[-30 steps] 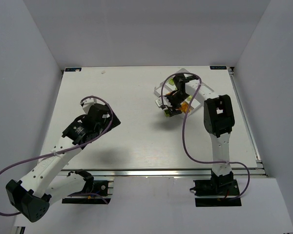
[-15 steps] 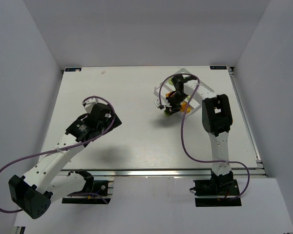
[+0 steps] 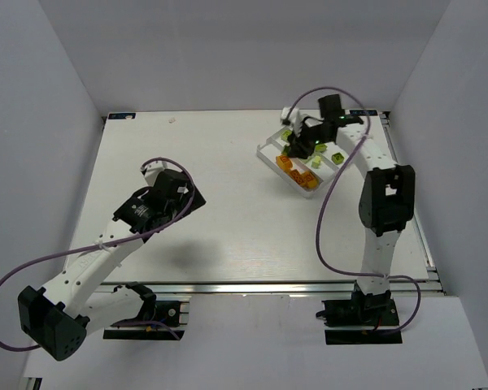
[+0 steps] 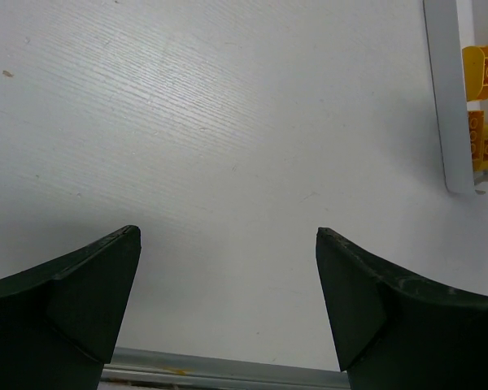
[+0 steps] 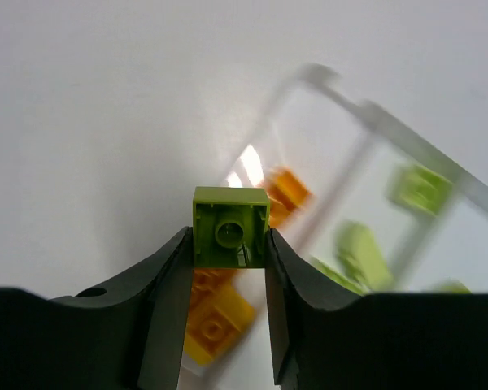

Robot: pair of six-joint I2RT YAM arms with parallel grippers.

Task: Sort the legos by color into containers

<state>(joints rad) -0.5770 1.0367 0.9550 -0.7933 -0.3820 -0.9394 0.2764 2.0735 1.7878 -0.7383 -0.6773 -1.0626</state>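
Grn lego (image 5: 230,236) in R hand (image 5: 228,244) over tray (image 5: 407,142) edge, bare table (image 3: 211,203) left

Legos (image 3: 286,162) lie in the tray (image 3: 267,153) on the table's (image 3: 211,203) right

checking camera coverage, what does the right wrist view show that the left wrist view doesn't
Right wrist only: a green brick pinched between the right fingers, and more green bricks, blurred, in the tray. Left wrist only: the left fingers wide apart over the table, holding nothing. Both: the tray and yellow bricks in it.
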